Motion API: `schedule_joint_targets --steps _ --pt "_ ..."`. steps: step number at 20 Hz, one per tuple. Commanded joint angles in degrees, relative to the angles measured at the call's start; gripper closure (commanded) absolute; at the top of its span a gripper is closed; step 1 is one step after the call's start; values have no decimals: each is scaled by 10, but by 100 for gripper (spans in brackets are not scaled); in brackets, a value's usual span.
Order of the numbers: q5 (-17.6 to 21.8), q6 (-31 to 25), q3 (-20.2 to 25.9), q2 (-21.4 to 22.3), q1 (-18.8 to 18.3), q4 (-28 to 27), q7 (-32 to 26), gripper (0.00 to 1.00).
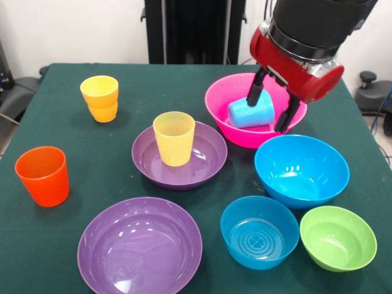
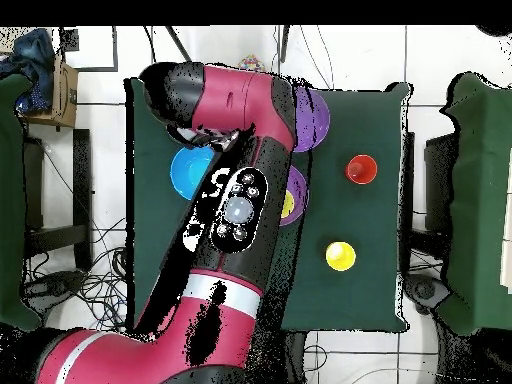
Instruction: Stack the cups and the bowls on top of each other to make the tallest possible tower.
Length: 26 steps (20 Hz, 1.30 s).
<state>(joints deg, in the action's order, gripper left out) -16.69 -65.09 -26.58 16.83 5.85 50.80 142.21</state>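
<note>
One light blue plastic cup lies on its side below your gripper's black fingers, in the big pink plastic bowl.

You can see the fingers spread open above that cup, not pressing on it. Your ribbed pale yellow tumbler stands upright in the farther wide purple bowl. Two amber-yellow cups sit nested, well apart from the orange tumbler. Nearest you lie the second purple bowl, small blue bowl, small green bowl and, behind them, the big blue bowl.
</note>
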Motion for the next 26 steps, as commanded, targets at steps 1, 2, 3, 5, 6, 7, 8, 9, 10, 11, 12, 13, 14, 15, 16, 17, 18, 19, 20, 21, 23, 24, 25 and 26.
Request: schedule_joint_targets --steps 1,2,3,5,6,7,8,9,10,11,12,13,14,15,16,17,18,19,20,21,23,24,25,26 --pt "-14 78 78 -29 1 35 85 0" --pt "-17 92 80 -33 2 39 83 0" --pt "-19 103 81 -35 2 44 83 0" --pt "-22 111 77 -44 6 42 86 0" --pt "-22 111 75 -48 6 39 86 0" --pt "-25 110 73 -52 7 36 86 0" --pt "-25 106 71 -55 7 32 86 0" --pt "-27 104 70 -57 7 29 86 0" --pt "-27 102 69 -60 7 26 85 0" --pt "-28 93 69 -63 5 21 81 0" --pt "-28 88 70 -67 4 18 77 0" --pt "-29 85 71 -70 2 16 74 0" --pt "-29 82 72 -73 1 13 71 0" --pt "-29 80 71 -77 1 10 70 0" --pt "-27 77 67 -79 2 6 71 0" --pt "-27 77 66 -82 2 3 72 0" --pt "-26 74 64 -86 2 -2 72 0" --pt "-26 74 63 -92 1 -9 72 0" --pt "-26 74 62 -96 0 -13 73 0" --pt "-26 73 60 -100 -1 -17 73 0" --pt "-25 70 54 -109 1 -28 80 0" --pt "-26 74 48 -113 3 -33 89 0" --pt "-26 79 43 -117 6 -37 98 0" --pt "-27 92 36 -119 9 -37 110 0"
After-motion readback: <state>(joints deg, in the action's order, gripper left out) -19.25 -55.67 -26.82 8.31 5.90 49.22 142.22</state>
